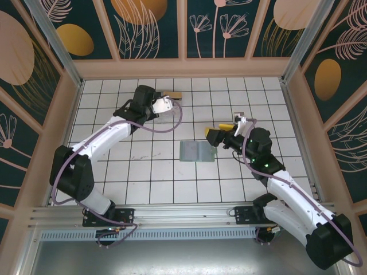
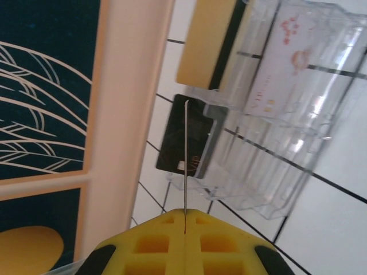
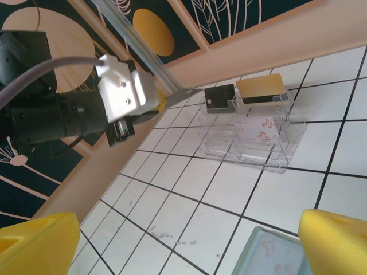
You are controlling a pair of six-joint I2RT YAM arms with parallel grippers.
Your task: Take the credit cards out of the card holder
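The grey-green card holder (image 1: 196, 151) lies open and flat on the tiles at the table's middle; one corner of it (image 3: 276, 255) is in the right wrist view. My right gripper (image 1: 220, 133) hovers just right of it, open, with yellow fingers (image 3: 38, 240) spread wide and nothing between them. My left gripper (image 2: 185, 220) is at the back centre, shut on a thin card (image 2: 186, 160) seen edge-on, just above the clear plastic box (image 2: 275, 143). A tan-gold credit card (image 2: 205, 43) stands in that box.
The clear box (image 3: 252, 129) also holds a black card (image 2: 182, 143) and a white flowered card (image 2: 281, 63). The tan back wall (image 2: 123, 103) is close behind the left gripper (image 3: 129, 94). White tiles stretch between box and holder.
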